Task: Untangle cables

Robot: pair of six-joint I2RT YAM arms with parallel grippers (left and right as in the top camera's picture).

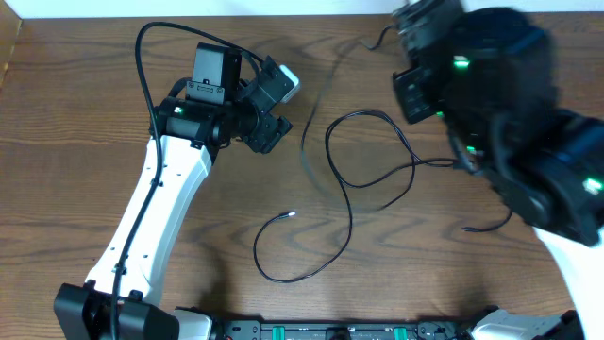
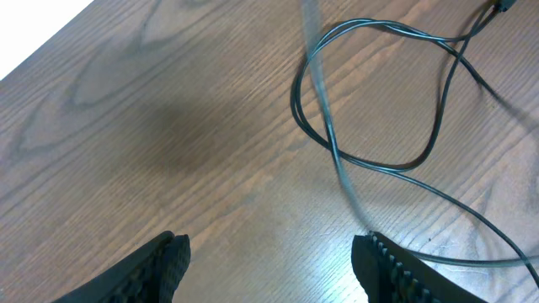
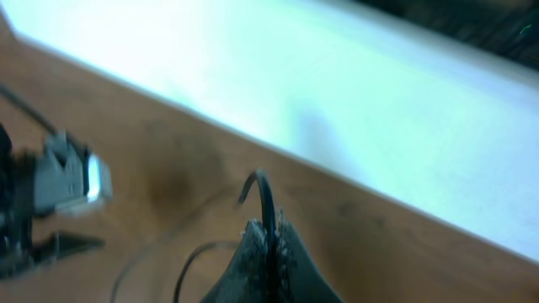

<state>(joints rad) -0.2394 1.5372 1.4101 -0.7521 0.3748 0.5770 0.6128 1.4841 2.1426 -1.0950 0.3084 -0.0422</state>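
The wooden table (image 1: 75, 113) carries everything. Near its far right corner, the right gripper (image 3: 268, 231) is clenched on a black cable (image 3: 263, 198). The left gripper (image 2: 274, 244) hangs released, holding nothing. The cables (image 1: 351, 203) loop mid-table, just ahead of its fingers.
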